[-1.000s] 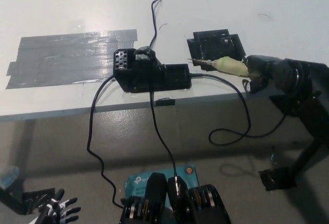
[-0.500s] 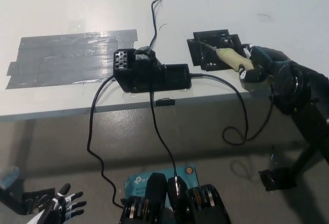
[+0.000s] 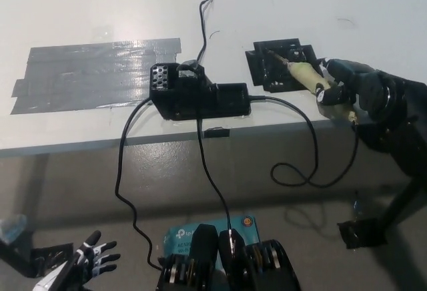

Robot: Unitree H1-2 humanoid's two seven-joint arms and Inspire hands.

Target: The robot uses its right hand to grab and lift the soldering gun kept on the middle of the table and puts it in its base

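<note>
Since the earlier frames, the soldering gun (image 3: 308, 77) has swung from lying nearly level, tip pointing left in front of the base, to a slant with its tip up over the base (image 3: 279, 65) at upper right of centre. The camera has shifted a little too, so the small drift of the table (image 3: 87, 11) things is not their own move. The black right hand (image 3: 347, 87) is at the right edge of the frame, fingers wrapped around the rear of the yellowish handle, firmly closed on it. The tip sits over or just inside the black base; whether it is seated in the holder cannot be told, black on black. The white left hand (image 3: 83, 264) rests at lower left, well below the table, fingers spread, holding nothing.

Risks, as a judgement: the gun's cord (image 3: 313, 147) runs from the black box (image 3: 197, 94) at centre and loops off the table edge; if that loop snags or pulls tight it could drag the handle sideways on release. The tip enters at a slant, so it may catch the base's rim and skid out, or tip the light base. Letting go before the tip is seated would let the gun roll onto the table.
</note>
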